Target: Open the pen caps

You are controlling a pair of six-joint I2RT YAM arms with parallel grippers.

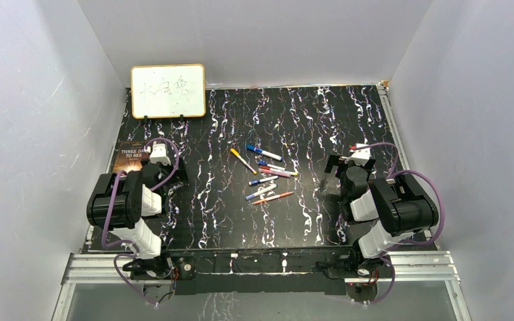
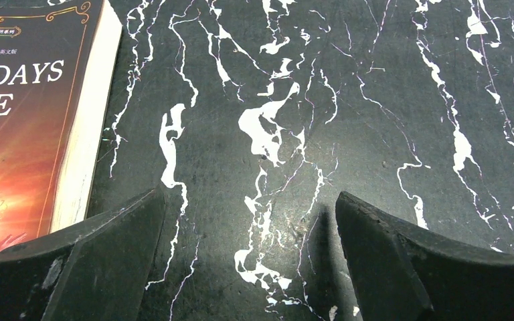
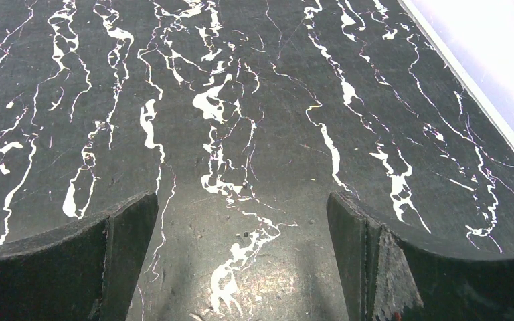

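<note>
One black worktop (image 1: pixel 308 221), veined in white, fills the floor of a white-walled enclosure, and two arms are mounted at its near edge, the left arm (image 1: pixel 124 204) and the right arm (image 1: pixel 391 204), each folded back over its own side. One whiteboard (image 1: pixel 168 91) with a yellow frame and dark handwriting is stood upright at the far left edge. One book (image 2: pixel 27 134) with an orange and black cover is laid flat at the left side. The left pincer (image 2: pixel 246 200) is seen spread wide, nothing is held between its fingers, only bare worktop is framed there, and the book's page edge lies just beside its left finger; whether the fingertips touch the surface cannot be told. The right pincer (image 3: pixel 241 200) is likewise spread wide and holds nothing, with bare worktop beneath it and the worktop's right edge near by. About seven marker pens (image 1: pixel 276 172) can be counted in a loose cluster at the middle of the worktop, between the two arms and well apart from both pincers; some lie touching or crossing, so the count is not certain. The pen caps (image 1: pixel 250 147) are made out as short coloured ends, blue, red and orange among them, apparently on their pens.
</note>
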